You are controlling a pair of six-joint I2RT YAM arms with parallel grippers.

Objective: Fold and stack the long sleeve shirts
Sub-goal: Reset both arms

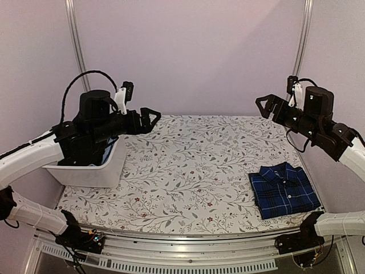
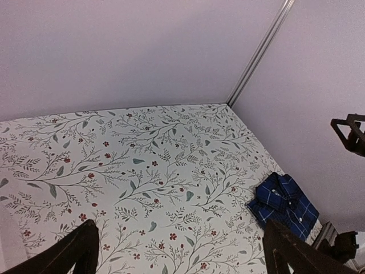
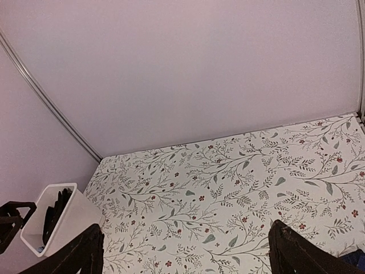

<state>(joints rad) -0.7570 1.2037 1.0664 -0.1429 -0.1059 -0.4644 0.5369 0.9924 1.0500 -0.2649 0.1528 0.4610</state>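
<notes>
Both arms hover above the floral desk [image 1: 188, 165], left claw [image 1: 150, 119] and right claw [image 1: 264, 105] spread wide, holding nothing. A folded navy plaid shirt [image 1: 284, 189] lies near the desk's front right edge; stacking another carelessly could push it off. A white bin [image 1: 94, 172] at left holds dark fabric [image 3: 56, 212].

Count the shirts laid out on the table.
1: the navy plaid shirt, folded, at the table's near right corner. Dark fabric in the white bin at the left may hide more.

Robot test booth: blank walls [image 1: 188, 51], aluminium posts [image 1: 76, 40].
</notes>
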